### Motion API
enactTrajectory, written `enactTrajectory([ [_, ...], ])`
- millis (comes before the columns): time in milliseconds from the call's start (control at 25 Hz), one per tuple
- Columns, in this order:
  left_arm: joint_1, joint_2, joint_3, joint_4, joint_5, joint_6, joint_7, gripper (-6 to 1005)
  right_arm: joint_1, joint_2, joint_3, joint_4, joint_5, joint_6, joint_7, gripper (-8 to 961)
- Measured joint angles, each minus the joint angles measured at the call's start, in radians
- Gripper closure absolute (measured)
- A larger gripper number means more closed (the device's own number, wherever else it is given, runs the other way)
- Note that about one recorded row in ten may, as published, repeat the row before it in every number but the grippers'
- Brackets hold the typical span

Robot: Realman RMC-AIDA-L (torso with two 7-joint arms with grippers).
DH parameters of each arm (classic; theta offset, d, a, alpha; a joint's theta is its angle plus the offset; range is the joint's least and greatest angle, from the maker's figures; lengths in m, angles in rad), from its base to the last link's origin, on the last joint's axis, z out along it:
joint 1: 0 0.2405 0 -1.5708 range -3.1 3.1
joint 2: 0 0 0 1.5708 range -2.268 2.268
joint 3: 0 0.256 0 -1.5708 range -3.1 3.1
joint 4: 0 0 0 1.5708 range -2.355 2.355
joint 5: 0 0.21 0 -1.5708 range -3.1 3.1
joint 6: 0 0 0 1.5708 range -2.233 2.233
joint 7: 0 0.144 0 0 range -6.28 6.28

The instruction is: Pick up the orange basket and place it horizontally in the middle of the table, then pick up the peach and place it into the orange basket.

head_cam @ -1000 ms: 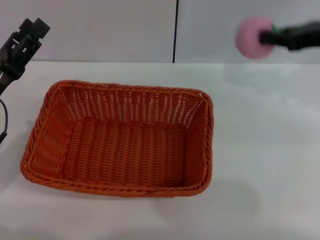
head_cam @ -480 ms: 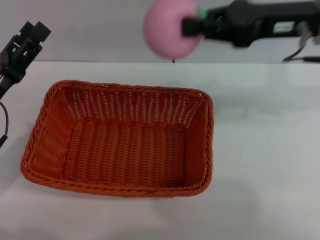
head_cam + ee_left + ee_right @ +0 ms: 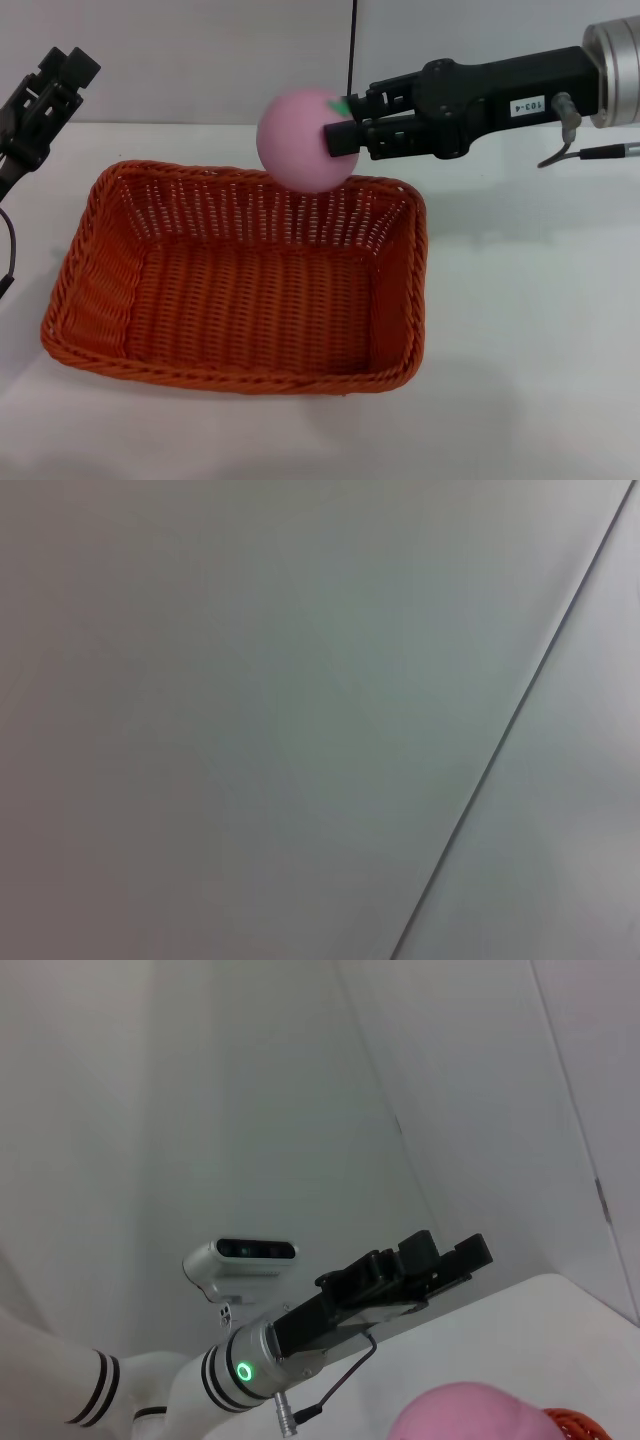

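The orange basket (image 3: 240,290) lies lengthwise on the white table (image 3: 530,330), left of centre, with nothing inside it. My right gripper (image 3: 342,135) reaches in from the right and is opening on the pink peach (image 3: 298,142), which hangs in the air above the basket's far rim. In the right wrist view the top of the peach (image 3: 470,1415) shows, with a sliver of the basket (image 3: 572,1426) beside it. Off the basket's far left corner, my left gripper (image 3: 68,58) is raised and open, holding nothing; the right wrist view shows this left gripper (image 3: 445,1250) too.
A grey wall with a dark vertical seam (image 3: 351,60) stands behind the table. The left wrist view shows only that wall and seam (image 3: 510,730). Bare tabletop lies to the right of the basket and in front of it.
My right gripper has carried the peach from the far right leftward and upward, until it hangs over the basket's far rim. The basket and left arm have not moved.
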Motion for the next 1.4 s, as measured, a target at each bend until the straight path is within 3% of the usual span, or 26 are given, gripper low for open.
enactTrajectory([
  [200, 0.001, 0.001, 0.000, -0.008, 0.000, 0.009, -0.001, 310, -0.014, -0.001, 0.006, 0.005, 0.003, -0.005, -0.005, 416],
  [400, 0.002, 0.002, 0.001, -0.010, 0.000, 0.014, -0.001, 310, -0.036, 0.002, 0.010, 0.006, 0.007, -0.011, -0.012, 255],
  [600, 0.005, 0.002, 0.002, -0.011, 0.000, 0.027, -0.001, 310, -0.069, 0.004, 0.013, -0.004, 0.027, -0.022, -0.019, 255],
  [760, 0.012, 0.002, 0.002, -0.011, 0.000, 0.034, -0.001, 310, -0.143, 0.001, 0.025, -0.009, 0.105, -0.038, -0.080, 255],
  [840, 0.015, 0.002, 0.001, -0.011, 0.000, 0.036, -0.001, 310, -0.228, 0.002, 0.077, -0.008, 0.177, -0.046, -0.178, 255],
  [880, 0.017, 0.002, 0.001, -0.011, 0.000, 0.037, 0.000, 310, -0.228, 0.002, 0.077, -0.008, 0.177, -0.046, -0.178, 255],
  [1000, 0.020, 0.003, 0.000, -0.009, -0.001, 0.041, 0.006, 310, -0.323, 0.009, 0.172, 0.022, 0.252, -0.049, -0.304, 254],
  [1160, 0.027, 0.001, -0.027, -0.013, -0.011, 0.060, 0.052, 309, -0.421, 0.015, 0.330, 0.180, 0.365, -0.050, -0.559, 254],
  [1400, 0.038, -0.001, -0.159, -0.109, -0.033, 0.070, 0.231, 309, -0.522, 0.018, 0.599, 0.360, 0.442, -0.049, -0.912, 254],
])
